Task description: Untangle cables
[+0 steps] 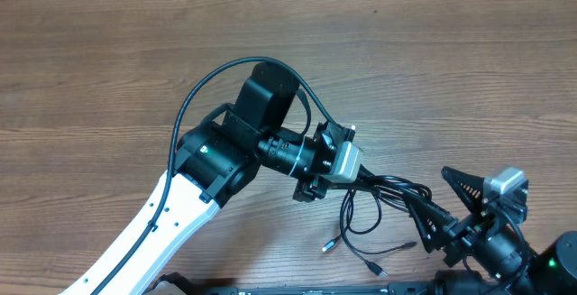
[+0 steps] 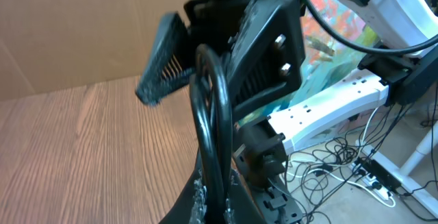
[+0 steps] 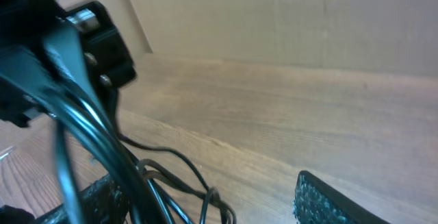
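The cables (image 1: 389, 192) are thin black cords in a tangled bunch in the air above the wooden table, with small plugs (image 1: 330, 244) hanging toward the front edge. My left gripper (image 1: 364, 179) is shut on the cables and holds one end of the bunch. In the left wrist view the cords (image 2: 212, 107) rise from between its closed fingers (image 2: 219, 186). My right gripper (image 1: 445, 202) is open wide just right of the bunch. In the right wrist view the cords (image 3: 171, 157) run beside its left finger, in the gap between its jaws (image 3: 212, 203).
A thick black wire of the left arm (image 1: 194, 96) loops over the table. A cardboard wall (image 3: 287, 18) stands at the back. Beyond the table edge, a white power strip (image 2: 328, 104) and floor wiring show in the left wrist view.
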### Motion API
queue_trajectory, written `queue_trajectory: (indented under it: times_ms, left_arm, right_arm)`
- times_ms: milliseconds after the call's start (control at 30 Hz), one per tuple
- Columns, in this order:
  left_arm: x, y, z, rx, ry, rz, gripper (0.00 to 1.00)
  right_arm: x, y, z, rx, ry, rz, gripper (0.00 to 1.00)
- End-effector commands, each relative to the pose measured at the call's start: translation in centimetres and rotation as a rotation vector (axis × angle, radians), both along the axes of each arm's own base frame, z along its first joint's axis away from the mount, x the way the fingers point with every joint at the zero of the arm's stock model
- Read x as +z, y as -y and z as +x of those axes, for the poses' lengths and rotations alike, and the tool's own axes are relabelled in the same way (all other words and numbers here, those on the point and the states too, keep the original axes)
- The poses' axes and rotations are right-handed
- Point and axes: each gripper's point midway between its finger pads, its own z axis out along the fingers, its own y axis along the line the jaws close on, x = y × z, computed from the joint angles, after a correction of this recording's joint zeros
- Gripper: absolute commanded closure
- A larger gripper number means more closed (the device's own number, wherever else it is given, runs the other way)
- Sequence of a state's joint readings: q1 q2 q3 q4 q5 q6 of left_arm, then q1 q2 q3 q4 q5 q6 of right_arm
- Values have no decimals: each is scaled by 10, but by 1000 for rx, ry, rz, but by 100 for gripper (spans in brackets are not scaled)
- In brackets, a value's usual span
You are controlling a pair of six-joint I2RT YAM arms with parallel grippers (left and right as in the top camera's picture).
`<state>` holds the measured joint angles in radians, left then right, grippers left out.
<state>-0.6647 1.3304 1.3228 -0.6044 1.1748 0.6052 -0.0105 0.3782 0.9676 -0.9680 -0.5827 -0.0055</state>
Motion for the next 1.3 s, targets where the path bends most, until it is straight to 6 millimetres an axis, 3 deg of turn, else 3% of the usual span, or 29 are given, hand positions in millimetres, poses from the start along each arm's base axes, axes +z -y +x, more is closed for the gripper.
queue_trajectory:
  times_ms: [0, 233, 400, 633, 933, 967, 1100, 1267]
  left_arm:
    - [16, 0, -4, -43, 18, -57, 96]
    - [22, 3, 3, -16, 32, -72, 96]
    - [31, 9, 34, 153, -22, -53, 96]
    - [31, 2, 55, 259, -111, -28, 96]
    - [26, 1, 55, 264, -133, -6, 96]
    - [25, 1, 55, 264, -136, -3, 96]
    - [25, 1, 54, 263, -136, -3, 96]
    - [25, 1, 54, 262, -137, -3, 94]
  right_arm:
    - [-12, 11, 4, -69, -50, -28, 29]
    - [-24, 11, -1, -68, -108, -30, 29]
    - [-33, 14, -4, -84, -148, -38, 28]
    - [-32, 13, -4, -82, -144, -34, 22]
    - [1, 13, 10, -87, 8, -22, 22]
    - [10, 13, 13, -92, 43, -5, 23]
    - [17, 13, 14, -92, 72, -4, 33]
    - [26, 13, 16, -92, 116, -3, 61]
